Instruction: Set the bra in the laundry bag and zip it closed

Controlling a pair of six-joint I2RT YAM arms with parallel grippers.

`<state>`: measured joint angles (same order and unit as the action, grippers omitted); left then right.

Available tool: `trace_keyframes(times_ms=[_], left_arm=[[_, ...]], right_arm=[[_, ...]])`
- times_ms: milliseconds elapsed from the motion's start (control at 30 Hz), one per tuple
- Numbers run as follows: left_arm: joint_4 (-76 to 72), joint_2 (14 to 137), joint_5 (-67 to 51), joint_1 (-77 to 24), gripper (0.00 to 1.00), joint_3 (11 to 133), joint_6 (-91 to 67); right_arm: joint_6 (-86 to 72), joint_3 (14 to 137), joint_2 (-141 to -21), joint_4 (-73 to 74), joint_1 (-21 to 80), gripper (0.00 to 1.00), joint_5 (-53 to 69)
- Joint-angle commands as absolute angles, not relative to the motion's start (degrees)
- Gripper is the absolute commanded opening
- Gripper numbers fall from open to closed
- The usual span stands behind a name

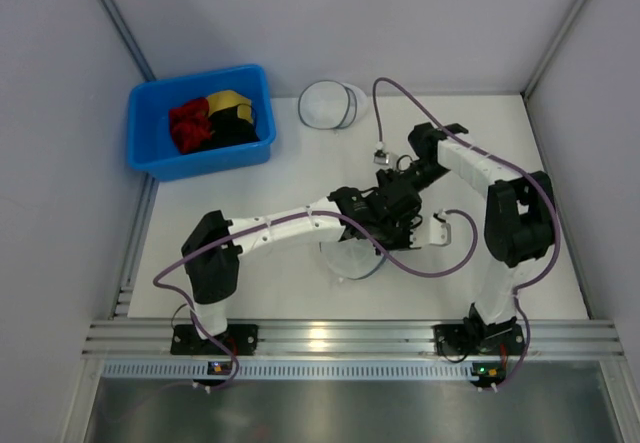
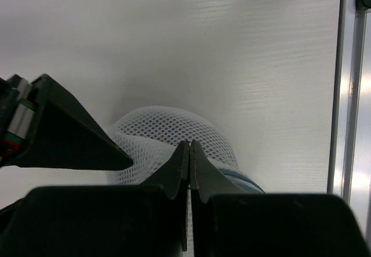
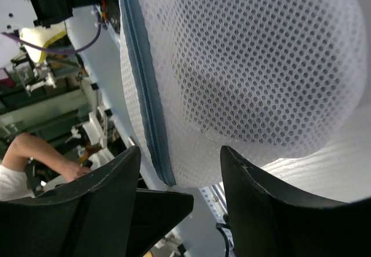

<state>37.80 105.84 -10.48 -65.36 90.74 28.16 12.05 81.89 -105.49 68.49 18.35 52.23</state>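
A second mesh bag point(image 1: 328, 105) lies at the table's far middle, away from both grippers. The bra does not show plainly. My left gripper point(image 1: 383, 225) point(image 2: 189, 143) is shut at the edge of the see-through laundry bag and holds it tilted up. My right gripper point(image 1: 398, 185) point(image 3: 179, 152) is open, its fingers on either side of the laundry bag's lower edge point(image 3: 261, 65). A blue-grey zip band point(image 3: 142, 83) runs along the laundry bag. A darker shape shows through the mesh; I cannot tell what it is.
A blue bin point(image 1: 200, 166) at the far left holds a red garment point(image 1: 190, 125) and a yellow-and-black garment point(image 1: 230, 111). Purple cables loop round both arms. An aluminium rail point(image 1: 350, 338) runs along the near edge.
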Motion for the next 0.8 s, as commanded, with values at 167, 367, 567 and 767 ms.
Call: trace_keyframes(times_ms=[167,367,567,767], left_arm=[[37.4,105.9,-9.8,-65.5,0.00,93.1,30.0],[37.4,102.5,-15.4,-65.9,0.00,88.2,28.9],[37.4,95.6,-22.6,-70.4,0.00,76.4,30.9],[37.4,94.8,-20.7,-71.5,0.00,73.8,28.6]], right_arm=[[14.1,82.1,-106.5,68.2,21.7,0.16,57.6],[11.8,85.8,-107.9,65.3,21.4,0.00,55.5],[13.1,95.9,-114.8,67.0,20.5,0.00,55.0],[12.6,100.5,-117.3,67.3,20.7,0.00,57.7]])
